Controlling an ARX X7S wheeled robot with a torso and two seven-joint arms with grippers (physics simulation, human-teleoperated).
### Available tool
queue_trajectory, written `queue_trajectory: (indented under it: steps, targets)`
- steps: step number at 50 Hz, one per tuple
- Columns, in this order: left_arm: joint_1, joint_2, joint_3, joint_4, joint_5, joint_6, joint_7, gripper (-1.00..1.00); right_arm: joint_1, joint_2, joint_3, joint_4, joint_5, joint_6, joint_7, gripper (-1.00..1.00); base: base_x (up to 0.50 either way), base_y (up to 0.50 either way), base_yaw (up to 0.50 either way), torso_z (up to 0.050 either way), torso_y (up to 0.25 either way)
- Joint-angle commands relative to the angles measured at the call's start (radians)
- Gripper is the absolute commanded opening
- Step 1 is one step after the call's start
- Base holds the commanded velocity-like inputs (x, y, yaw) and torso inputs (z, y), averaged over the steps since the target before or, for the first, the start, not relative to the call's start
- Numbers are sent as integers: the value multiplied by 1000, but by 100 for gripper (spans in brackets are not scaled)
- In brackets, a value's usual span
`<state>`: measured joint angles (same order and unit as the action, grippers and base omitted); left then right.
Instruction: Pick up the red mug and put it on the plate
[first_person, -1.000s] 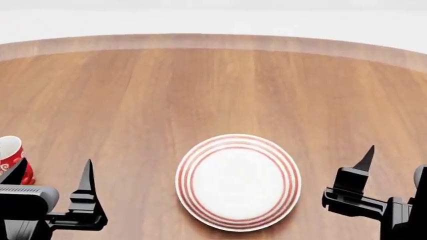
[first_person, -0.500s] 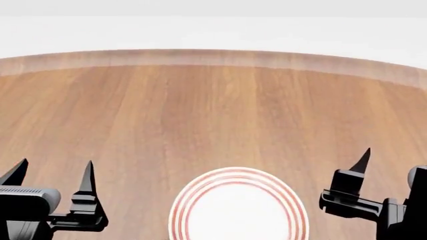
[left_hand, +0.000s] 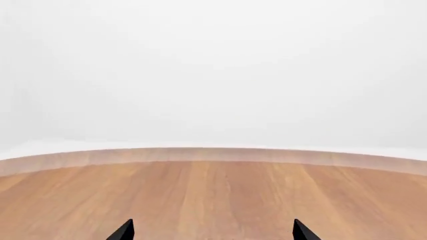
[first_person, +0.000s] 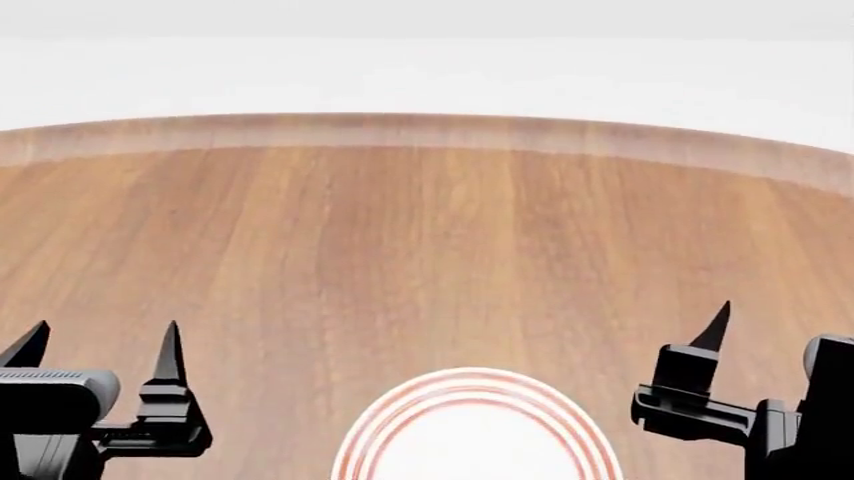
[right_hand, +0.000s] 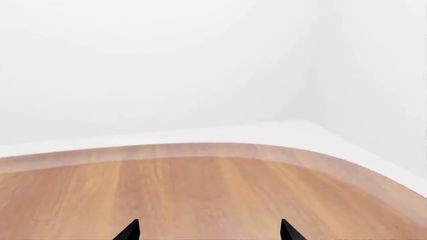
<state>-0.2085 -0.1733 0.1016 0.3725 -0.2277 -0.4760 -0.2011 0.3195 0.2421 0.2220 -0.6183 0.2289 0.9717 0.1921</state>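
The red mug is out of view in every frame. The plate (first_person: 475, 425), white with red rings, shows only its far part at the bottom middle of the head view. My left gripper (first_person: 96, 340) is open and empty at the lower left, to the left of the plate. My right gripper (first_person: 781, 335) is open and empty at the lower right, to the right of the plate. In the left wrist view only my two black fingertips (left_hand: 124, 231) show over bare wood. In the right wrist view my fingertips (right_hand: 130, 231) also show wide apart over bare wood.
The round wooden table (first_person: 427, 230) stretches ahead to a curved far edge (first_person: 427, 128). A white floor and wall lie beyond it. The right wrist view shows the table's edge (right_hand: 347, 167) curving near a room corner.
The head view has tilted up: the plate slid down to the bottom edge and the red mug at the far left dropped out of view. Both grippers stay open.
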Motion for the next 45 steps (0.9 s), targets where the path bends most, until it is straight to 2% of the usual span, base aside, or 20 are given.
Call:
queue_trajectory:
  steps: [1,4,7,18,45]
  targets:
    - [-64,63,-71,-99,30,-47,-157,100,-8,2,-3,12,1,-13,4,100,0,0,0,0,0]
    - [-106,103,-144,-193,41,-22,-256,100,-15,-1,-5,26,0,-29,2,100,0,0,0,0,0]
    - [-108,112,-167,-222,54,10,-303,100,-15,0,-6,34,1,-35,2,100,0,0,0,0,0]
    - [-120,89,-211,-384,41,108,-322,100,-25,0,-10,46,5,-51,2,100,0,0,0,0,0]
    - [-232,65,-231,-738,4,192,-321,100,-28,2,-18,91,13,-76,5,100,0,0,0,0,0]
